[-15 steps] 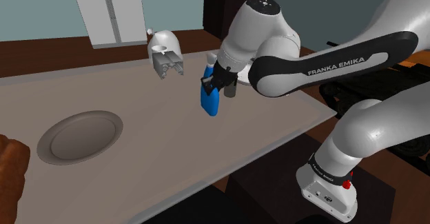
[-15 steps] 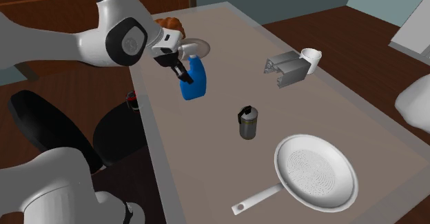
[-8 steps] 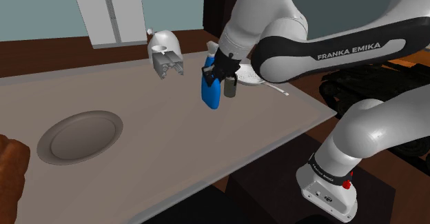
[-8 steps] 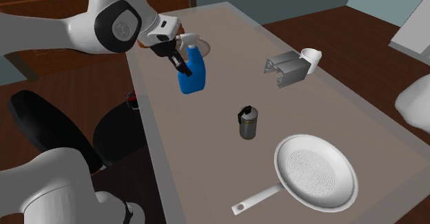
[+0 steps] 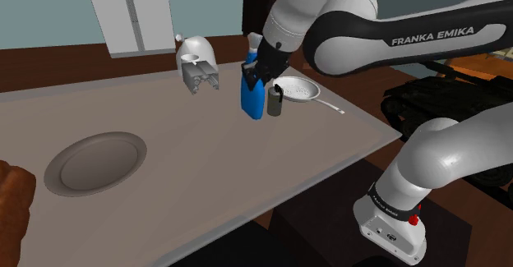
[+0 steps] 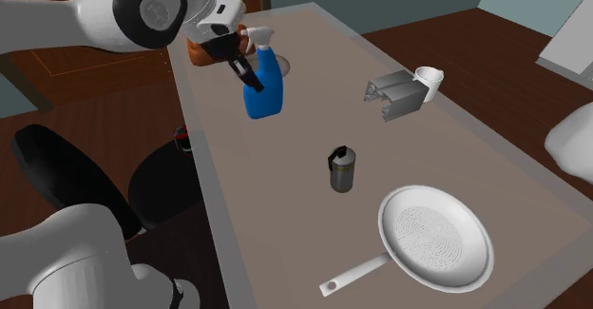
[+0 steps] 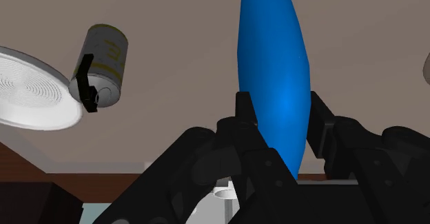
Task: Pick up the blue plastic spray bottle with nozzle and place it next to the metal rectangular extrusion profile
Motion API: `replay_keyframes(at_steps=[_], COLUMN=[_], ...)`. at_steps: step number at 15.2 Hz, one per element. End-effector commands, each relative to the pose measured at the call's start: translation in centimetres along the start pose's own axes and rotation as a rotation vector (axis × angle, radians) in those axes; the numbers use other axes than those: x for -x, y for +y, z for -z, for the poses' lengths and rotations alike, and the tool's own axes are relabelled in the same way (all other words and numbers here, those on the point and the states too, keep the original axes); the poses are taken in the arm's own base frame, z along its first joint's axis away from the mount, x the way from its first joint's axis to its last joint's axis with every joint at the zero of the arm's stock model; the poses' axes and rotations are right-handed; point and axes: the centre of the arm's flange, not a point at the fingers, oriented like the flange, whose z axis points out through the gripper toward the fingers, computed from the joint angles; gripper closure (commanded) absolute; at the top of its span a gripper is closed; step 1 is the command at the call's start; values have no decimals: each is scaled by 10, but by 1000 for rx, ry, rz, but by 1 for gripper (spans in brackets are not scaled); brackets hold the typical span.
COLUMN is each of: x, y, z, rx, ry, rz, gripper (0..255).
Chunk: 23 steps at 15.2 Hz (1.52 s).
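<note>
Holding the blue spray bottle by its upper part, the gripper is clamped on it. In the wrist view the two black fingers press on both sides of the blue body. The bottle hangs in the air above the table, a little tilted, with its white nozzle on top. It is at the end of the table where the plate lies, and well apart from the metal extrusion profile, which lies just beside a white cup.

I see three possible troubles. The grip is high on a smooth, rounded body, so the bottle could turn or slip between the fingers if the arm moves fast. A grey canister stands between the bottle and the white pan, not far from the path to the profile, and a low carry could knock it over. At the end, there is little room near the profile and the cup, so a bottle set down tilted may fall, or push one of them away.

About the containers: the cup looks empty, as far as its opening shows. The pan holds nothing and the plate is bare. The canister is closed and the bottle is opaque, so I cannot tell what is inside either of them.
</note>
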Motion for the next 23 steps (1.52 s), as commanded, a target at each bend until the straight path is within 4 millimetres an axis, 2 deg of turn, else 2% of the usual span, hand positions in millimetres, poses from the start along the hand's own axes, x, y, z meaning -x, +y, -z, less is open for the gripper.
replay_keyframes(at_steps=[1, 23], x=[-4, -57], y=[0, 0], z=[9, 113], rx=[0, 0], ry=[0, 0], rz=[0, 0], gripper=[255, 255])
